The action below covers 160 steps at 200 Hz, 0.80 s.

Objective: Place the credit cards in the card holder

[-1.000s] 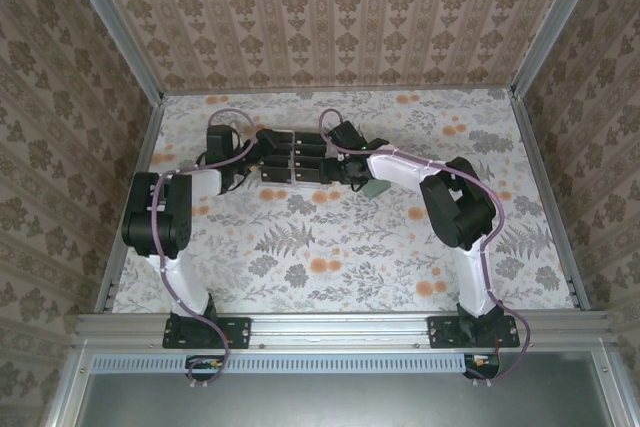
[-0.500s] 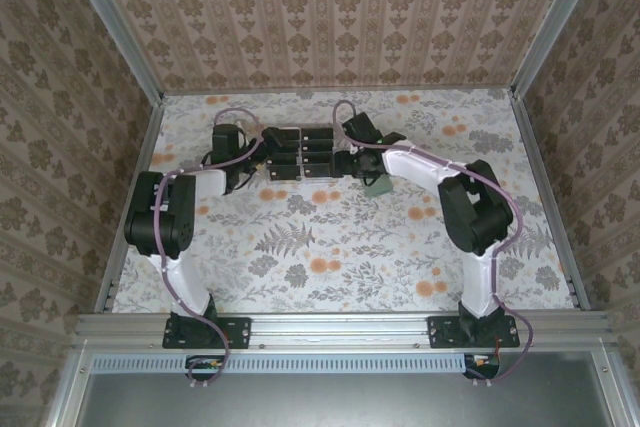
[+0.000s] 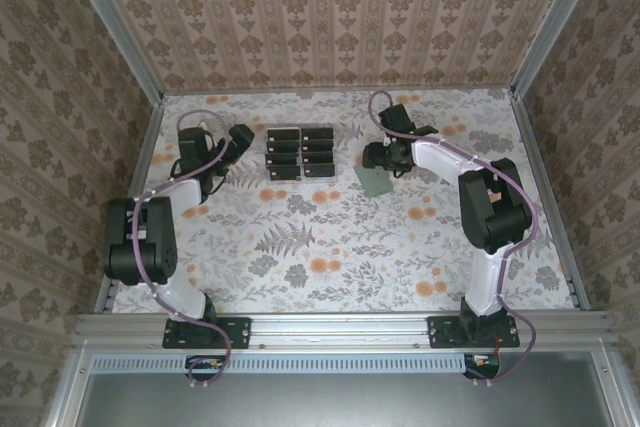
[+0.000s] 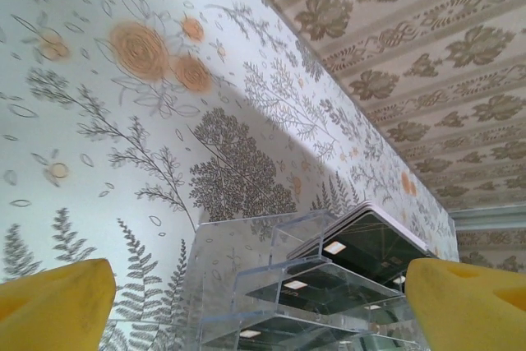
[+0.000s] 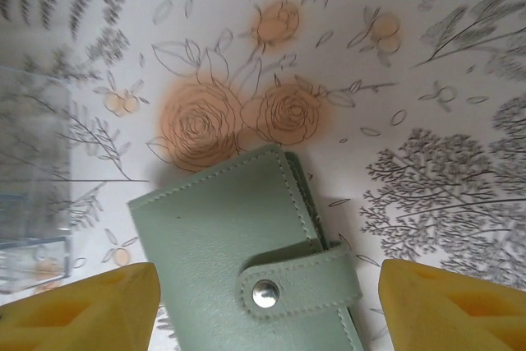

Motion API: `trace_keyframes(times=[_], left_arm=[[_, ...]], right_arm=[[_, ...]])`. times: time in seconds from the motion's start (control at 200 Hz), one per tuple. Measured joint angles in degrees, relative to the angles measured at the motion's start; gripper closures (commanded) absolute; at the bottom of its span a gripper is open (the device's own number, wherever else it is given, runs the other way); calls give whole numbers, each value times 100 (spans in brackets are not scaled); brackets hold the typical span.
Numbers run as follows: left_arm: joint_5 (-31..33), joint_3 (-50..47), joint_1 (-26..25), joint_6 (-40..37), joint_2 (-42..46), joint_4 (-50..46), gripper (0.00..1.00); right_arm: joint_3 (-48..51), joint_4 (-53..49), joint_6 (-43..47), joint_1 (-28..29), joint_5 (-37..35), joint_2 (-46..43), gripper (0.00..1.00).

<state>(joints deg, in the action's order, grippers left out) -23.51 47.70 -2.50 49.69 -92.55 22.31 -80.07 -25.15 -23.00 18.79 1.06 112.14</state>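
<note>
Left fingers [image 4: 57, 297] wide open, empty, facing clear rack [image 3: 300, 152] of credit cards [image 4: 362, 244] at counter [image 3: 300, 247] far-centre. Right fingers [image 5: 452, 302] open above card holder [image 5: 222, 228], snap fastened, flat on counter just right of rack.

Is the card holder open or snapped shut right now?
Shut. The card holder lies flat on the table, its strap folded over the front and the snap apparently pressed down.

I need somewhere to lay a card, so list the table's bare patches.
Bare: the wide table stretch from the near rail up to the rack, and the strip between rack and back wall. Crowded: either side of the rack, especially around the holder.
</note>
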Motion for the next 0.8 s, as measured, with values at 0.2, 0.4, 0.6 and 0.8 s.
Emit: trace_keyframes(times=[0.2,0.4,0.6,0.8], left_arm=[[11,-179,-31,-48,782,-483,0],[-31,-452,-87,-66,1342,-935,0],[-61,-599,-210,-109,1801,-1281,0],[-72,-772,-308,-151,2267,-1593,0]], right_arm=[[-4,-55,33,22,201,358,34],[68,-17,2,22,363,367,69],[356,131,-31,17,518,136,97],[1047,96,-140,90,662,-442,97]])
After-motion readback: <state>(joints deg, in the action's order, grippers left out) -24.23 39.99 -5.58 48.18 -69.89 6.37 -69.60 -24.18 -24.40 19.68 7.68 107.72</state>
